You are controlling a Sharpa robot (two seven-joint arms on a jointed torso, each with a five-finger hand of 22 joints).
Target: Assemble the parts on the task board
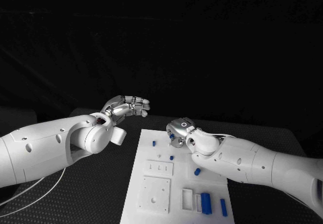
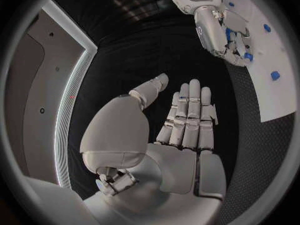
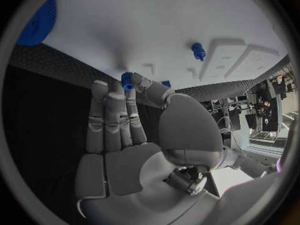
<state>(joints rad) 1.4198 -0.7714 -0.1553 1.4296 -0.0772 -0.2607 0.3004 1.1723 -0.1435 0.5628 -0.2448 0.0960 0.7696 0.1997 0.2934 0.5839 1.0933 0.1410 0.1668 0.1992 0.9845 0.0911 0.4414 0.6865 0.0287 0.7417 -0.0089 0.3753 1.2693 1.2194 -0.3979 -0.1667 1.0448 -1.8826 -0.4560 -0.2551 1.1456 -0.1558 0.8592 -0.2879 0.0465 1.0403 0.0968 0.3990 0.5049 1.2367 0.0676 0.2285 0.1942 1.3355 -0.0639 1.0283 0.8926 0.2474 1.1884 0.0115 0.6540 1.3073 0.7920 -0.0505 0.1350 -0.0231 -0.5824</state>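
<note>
The white task board (image 1: 153,168) lies in the middle of the black table. My right hand (image 1: 180,132) hovers low over its far end and pinches a small blue part (image 3: 127,80) at its fingertips; the same part (image 2: 248,56) shows in the left wrist view. A blue peg (image 3: 198,50) stands in the board close by. Other blue parts lie on the board: one (image 1: 154,143) at the far left, one (image 1: 197,171) mid-right, and two long ones (image 1: 206,203) at the near end. My left hand (image 1: 128,106) is raised beyond the board's far left corner, fingers (image 2: 187,115) straight, holding nothing.
Two raised white square plates (image 1: 156,193) sit on the board's near left half, with small rectangular slots (image 1: 187,199) beside them. A blue ribbed round piece (image 3: 37,22) sits at the board's edge. Black matting (image 1: 101,186) flanks the board on both sides.
</note>
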